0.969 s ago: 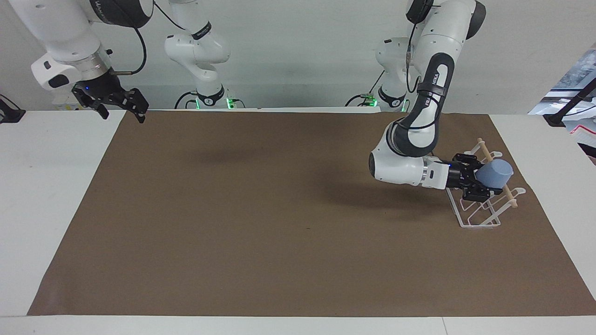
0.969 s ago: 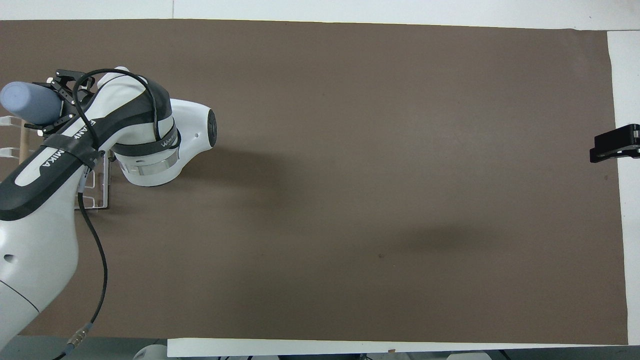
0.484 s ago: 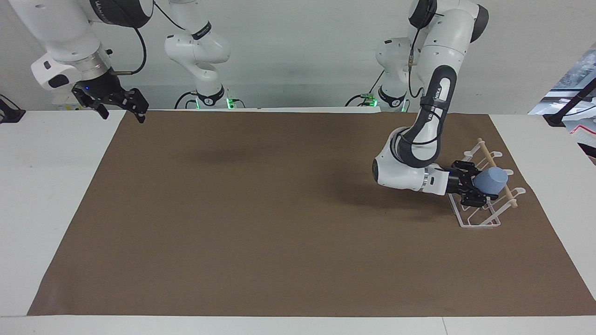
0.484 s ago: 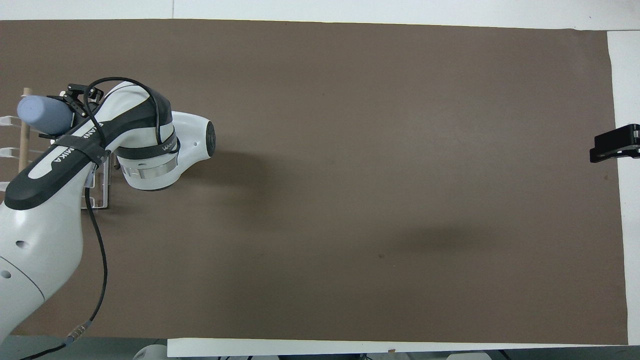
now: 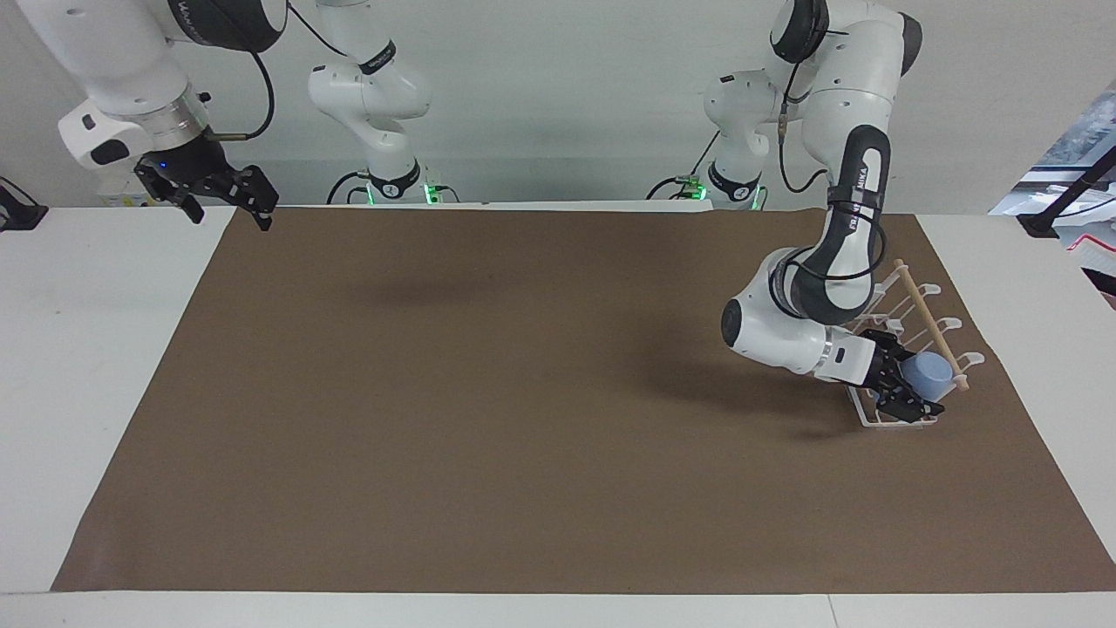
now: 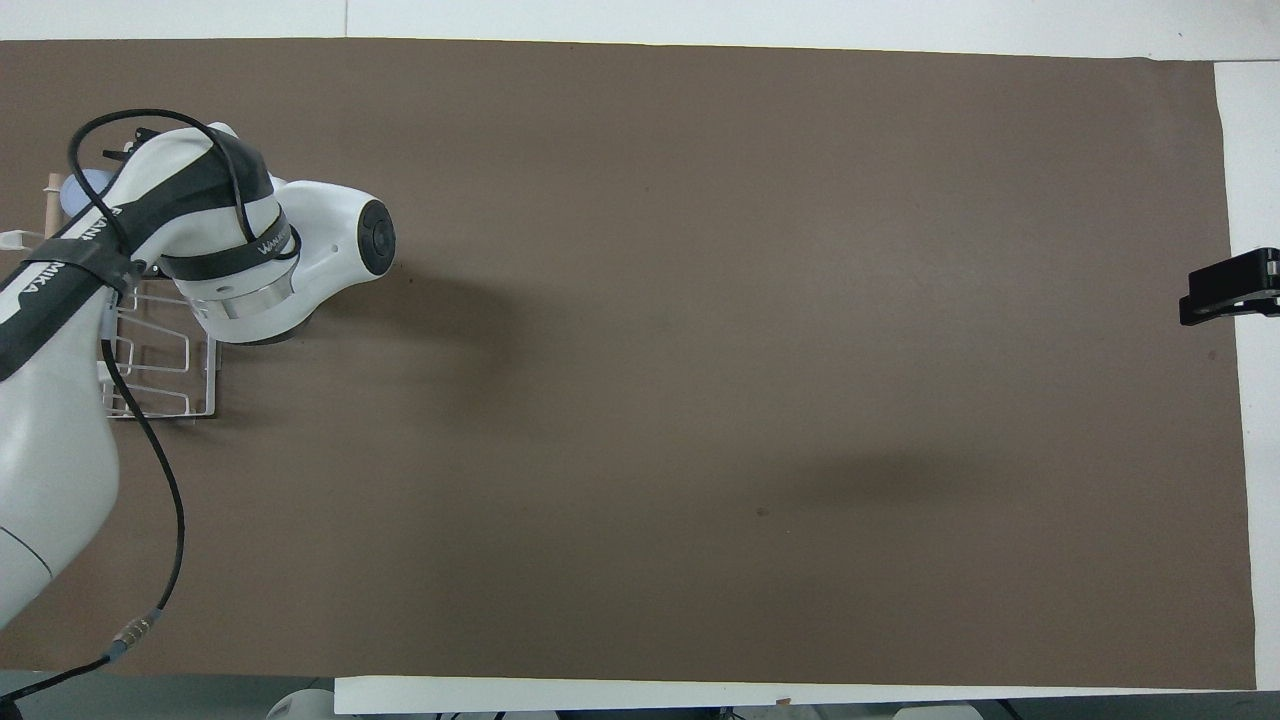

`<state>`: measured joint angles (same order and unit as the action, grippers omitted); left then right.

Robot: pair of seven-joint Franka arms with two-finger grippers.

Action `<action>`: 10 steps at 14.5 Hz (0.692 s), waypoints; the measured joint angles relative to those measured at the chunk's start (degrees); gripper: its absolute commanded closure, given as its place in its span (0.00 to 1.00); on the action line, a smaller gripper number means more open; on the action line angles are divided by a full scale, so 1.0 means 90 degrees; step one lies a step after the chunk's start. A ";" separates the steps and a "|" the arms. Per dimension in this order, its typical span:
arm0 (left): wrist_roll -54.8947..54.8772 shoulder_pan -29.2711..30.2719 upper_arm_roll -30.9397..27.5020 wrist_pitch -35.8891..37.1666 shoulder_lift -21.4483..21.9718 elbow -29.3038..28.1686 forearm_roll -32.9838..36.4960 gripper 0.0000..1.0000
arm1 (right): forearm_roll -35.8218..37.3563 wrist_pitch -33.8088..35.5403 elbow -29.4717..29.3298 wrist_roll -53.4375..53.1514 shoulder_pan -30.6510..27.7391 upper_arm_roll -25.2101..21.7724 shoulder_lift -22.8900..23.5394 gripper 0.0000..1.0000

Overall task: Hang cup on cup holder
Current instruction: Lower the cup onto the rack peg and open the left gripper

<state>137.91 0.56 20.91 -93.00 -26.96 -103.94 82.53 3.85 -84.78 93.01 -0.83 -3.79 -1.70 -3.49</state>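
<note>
While my right arm waits, my left arm reaches down to the cup holder (image 5: pixel 950 324), which stands on the brown mat (image 5: pixel 523 392) at the left arm's end of the table (image 5: pixel 87 349). My left hand (image 5: pixel 911 384) is low among the holder's white wire prongs, at the end of the rack that lies farther from the robots. The cup (image 5: pixel 929 375) lies on its side right at that hand. It is tilted, with one flat round end turned away from my wrist and toward the table's edge. It sits just under the wooden dowel (image 5: pixel 924 318), close to the dowel's farther tip, and above the rack's base. Whether a prong runs up inside the cup I cannot tell, because my hand covers that part. My left hand is open and has released the cup. Hand and cup are so close together that contact cannot be read either way.

From overhead, my left forearm and wrist cover most of the hand and cup. Only a sliver of the cup (image 6: pixel 82 185) shows beside the dowel's end (image 6: pixel 50 200), and the nearer part of the holder (image 6: pixel 213 385) lies bare on the mat.

My right hand (image 5: pixel 222 196) hangs high over the middle of the table's side at the right arm's end, beside the mat's edge. It is released, its fingers spread apart with nothing between them. Overhead, only its dark tip (image 6: pixel 1230 290) shows at the picture's edge.
</note>
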 measured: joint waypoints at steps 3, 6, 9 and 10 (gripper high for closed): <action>-0.0885 -0.0063 0.0028 0.0016 0.0207 0.0355 -0.0799 0.00 | 0.0000 0.0000 0.0000 0.0000 0.0000 0.0000 0.0000 0.01; -0.2205 -0.0089 0.0031 -0.0030 0.0917 0.0565 -0.1572 0.00 | 0.0000 0.0000 0.0000 0.0000 0.0000 0.0000 0.0000 0.01; -0.3299 -0.0089 -0.0009 -0.0032 0.1485 0.0566 -0.2178 0.00 | 0.0000 0.0000 0.0000 0.0000 0.0000 0.0000 0.0000 0.01; -0.3727 -0.0091 -0.0069 -0.0032 0.1605 0.0572 -0.2464 0.00 | 0.0000 0.0000 0.0000 0.0000 0.0000 0.0000 0.0000 0.01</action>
<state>104.36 -0.25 20.29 -93.29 -12.51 -98.79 60.35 3.85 -84.78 93.01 -0.83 -3.79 -1.70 -3.49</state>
